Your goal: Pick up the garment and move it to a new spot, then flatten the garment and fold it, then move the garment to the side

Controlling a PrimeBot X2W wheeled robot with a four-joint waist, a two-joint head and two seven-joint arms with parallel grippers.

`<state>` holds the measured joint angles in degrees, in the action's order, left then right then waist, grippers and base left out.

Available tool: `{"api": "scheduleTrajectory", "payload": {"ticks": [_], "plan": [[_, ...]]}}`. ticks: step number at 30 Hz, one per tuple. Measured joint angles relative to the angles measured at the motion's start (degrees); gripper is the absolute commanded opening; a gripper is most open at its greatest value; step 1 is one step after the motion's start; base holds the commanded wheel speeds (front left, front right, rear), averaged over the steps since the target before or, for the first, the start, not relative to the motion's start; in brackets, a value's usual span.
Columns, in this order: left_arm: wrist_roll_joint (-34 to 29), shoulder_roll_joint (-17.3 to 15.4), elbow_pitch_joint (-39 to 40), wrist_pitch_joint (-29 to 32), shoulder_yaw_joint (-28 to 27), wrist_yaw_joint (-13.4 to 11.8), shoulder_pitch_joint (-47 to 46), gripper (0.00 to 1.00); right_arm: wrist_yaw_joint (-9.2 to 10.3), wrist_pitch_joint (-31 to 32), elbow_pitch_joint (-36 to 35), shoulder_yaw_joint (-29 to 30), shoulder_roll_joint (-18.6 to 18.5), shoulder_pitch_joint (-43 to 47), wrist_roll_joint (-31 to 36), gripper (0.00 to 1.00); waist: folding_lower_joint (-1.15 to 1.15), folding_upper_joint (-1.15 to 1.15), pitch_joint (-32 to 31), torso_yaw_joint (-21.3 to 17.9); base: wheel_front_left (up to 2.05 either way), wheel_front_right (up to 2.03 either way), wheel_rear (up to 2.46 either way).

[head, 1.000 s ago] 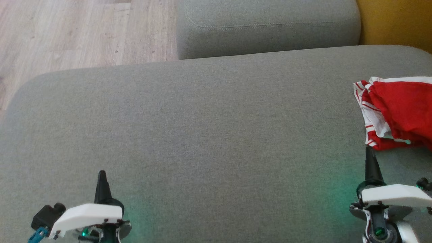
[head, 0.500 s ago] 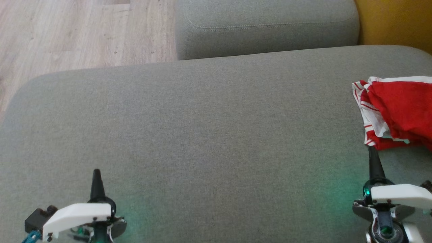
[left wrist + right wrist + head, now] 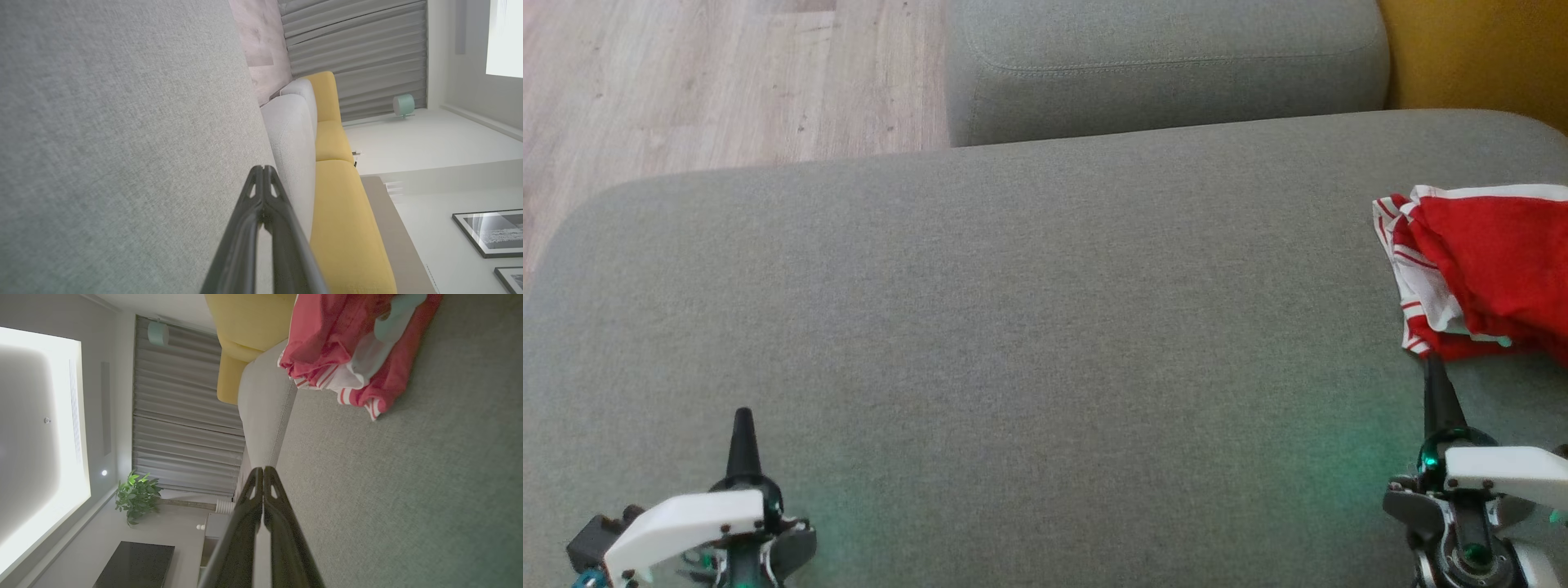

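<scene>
Garment [image 3: 1486,269]: red cloth with white striped trim, lying in a bunched, layered heap at the far right edge of the grey seat cushion [image 3: 1029,327]. Part of it is cut off by the head view's border. The layers overlap unevenly and the edges are not squared. One striped corner sticks out toward the cushion's near side.

Left gripper [image 3: 742,423]: by the cushion's near-left corner, fingers pressed together, nothing between them. Well apart from the cloth.

Right gripper [image 3: 1435,374]: at the cushion's near-right, fingers likewise pressed together and empty. The tip points at the heap's near edge. From the head view it looks close to touching, but the right wrist view shows bare cushion weave between fingertips and cloth, so apart.

Middle of the cushion: bare grey weave, nothing laid out on it.

Progress, as a judgement: ambiguous.
- Reading one: the cloth sits off to the cushion's right side and both grippers are closed and clear of it. That fits a folded piece already set aside, with every step done.
- Reading two: the bundle is too rumpled to call a tidy fold. That would fit an untouched pile, with pick-up, flattening, folding and the side move all left.

Leaning toward the first, since the stacked layers suggest doubling over, though the fold is loose. Cannot confirm from here.
</scene>
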<state>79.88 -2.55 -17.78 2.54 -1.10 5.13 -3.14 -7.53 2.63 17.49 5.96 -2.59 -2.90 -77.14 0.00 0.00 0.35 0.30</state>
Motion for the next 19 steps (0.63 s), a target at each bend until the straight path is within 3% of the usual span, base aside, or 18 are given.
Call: {"api": "scheduleTrajectory", "payload": {"ticks": [19], "plan": [[9.6,0.0,1.3,3.0,-2.7,1.5,0.0,0.0,0.0,2.8,-0.9,1.3,0.0,0.0,-11.6,0.0,0.0,0.0,-0.1,-0.2,0.0,0.0,0.0]]}}
